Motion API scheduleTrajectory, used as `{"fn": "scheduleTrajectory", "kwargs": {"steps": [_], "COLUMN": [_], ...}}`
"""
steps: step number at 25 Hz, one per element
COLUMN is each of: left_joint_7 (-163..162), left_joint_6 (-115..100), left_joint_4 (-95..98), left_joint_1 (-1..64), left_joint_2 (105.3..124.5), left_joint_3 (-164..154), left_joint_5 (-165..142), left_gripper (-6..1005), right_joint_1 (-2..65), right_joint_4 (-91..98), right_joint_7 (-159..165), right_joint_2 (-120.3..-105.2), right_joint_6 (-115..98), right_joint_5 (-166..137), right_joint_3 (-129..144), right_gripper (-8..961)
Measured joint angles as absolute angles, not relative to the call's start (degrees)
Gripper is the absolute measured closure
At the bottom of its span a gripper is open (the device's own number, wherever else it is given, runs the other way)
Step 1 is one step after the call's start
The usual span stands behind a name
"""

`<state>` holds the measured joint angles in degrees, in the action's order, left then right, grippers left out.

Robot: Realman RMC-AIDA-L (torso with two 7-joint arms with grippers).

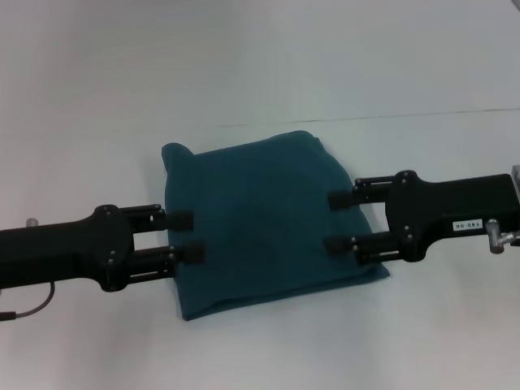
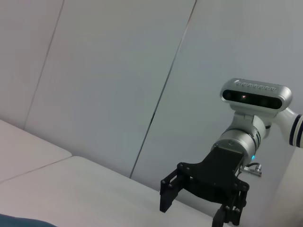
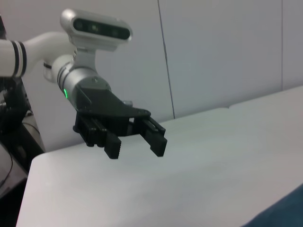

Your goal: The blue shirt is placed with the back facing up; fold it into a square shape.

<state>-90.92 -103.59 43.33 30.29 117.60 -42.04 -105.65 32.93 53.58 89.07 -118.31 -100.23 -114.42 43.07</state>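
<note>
The blue shirt (image 1: 264,219) lies folded into a rough square in the middle of the white table (image 1: 268,73), plain side up. My left gripper (image 1: 193,236) hovers open at the shirt's left edge, with nothing between its fingers. My right gripper (image 1: 327,221) is open over the shirt's right edge, also holding nothing. The left wrist view shows the right gripper (image 2: 196,208) raised above the table and a sliver of the shirt (image 2: 19,221). In the right wrist view, the left gripper (image 3: 137,145) hangs open above the table, with a corner of the shirt (image 3: 284,213) in sight.
A seam line (image 1: 366,118) runs across the table behind the shirt. Pale wall panels (image 2: 118,71) stand beyond the table's far side. Bare tabletop surrounds the shirt on all sides.
</note>
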Motion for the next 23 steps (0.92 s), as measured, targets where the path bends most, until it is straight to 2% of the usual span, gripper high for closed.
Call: {"fn": "scheduleTrajectory", "kwargs": {"steps": [15,23], "left_joint_7": [-91.0,-90.7], "left_joint_6": [-103.6,-102.8], "left_joint_4": [42.9,42.8], "left_joint_1": [30.4,30.0], "left_joint_2": [117.50,117.85], "left_joint_3": [-37.3,-37.0], "left_joint_5": [-104.6,-104.6], "left_gripper": [384,384], "right_joint_1": [32.3,32.3], "right_joint_4": [52.7,52.8], "right_joint_7": [88.6,89.7], "right_joint_2": [-118.61,-118.11], "right_joint_6": [-99.6,-97.5], "right_joint_5": [-112.2,-112.5], "right_joint_3": [43.1,43.0], "right_gripper": [193,194]}}
